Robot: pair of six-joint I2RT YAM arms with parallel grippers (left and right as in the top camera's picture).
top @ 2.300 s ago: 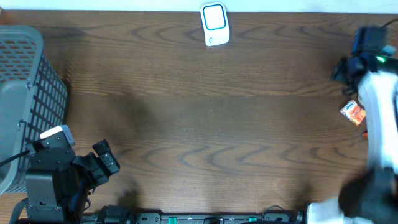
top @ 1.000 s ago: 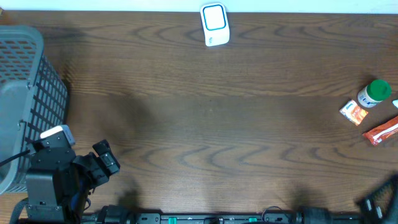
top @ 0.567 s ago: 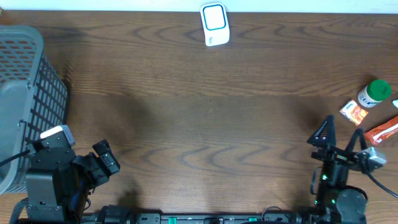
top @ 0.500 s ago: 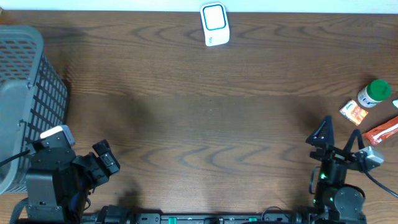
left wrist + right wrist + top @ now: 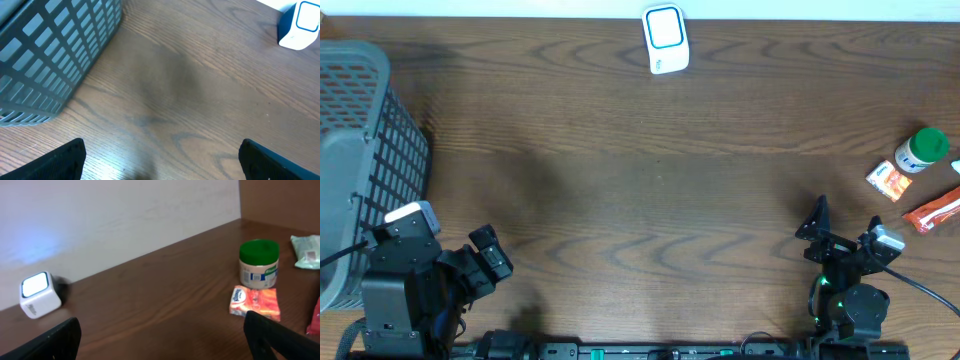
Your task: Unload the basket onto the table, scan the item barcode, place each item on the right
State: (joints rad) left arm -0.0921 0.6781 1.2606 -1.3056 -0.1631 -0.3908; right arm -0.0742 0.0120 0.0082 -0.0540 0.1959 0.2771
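Overhead: your right gripper point(image 5: 845, 228) and left gripper point(image 5: 490, 258) hang wide open, empty; packet point(image 5: 888, 180) sits just beside jar point(image 5: 926, 148) at right edge, so a wide grab could topple it.

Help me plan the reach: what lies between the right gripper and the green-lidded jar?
An orange packet, close to the green-lidded jar; otherwise bare table up to the right gripper, in the overhead view.

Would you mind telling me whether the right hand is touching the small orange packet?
Apart. The overhead view shows a strip of bare table between the open right hand and the orange packet.
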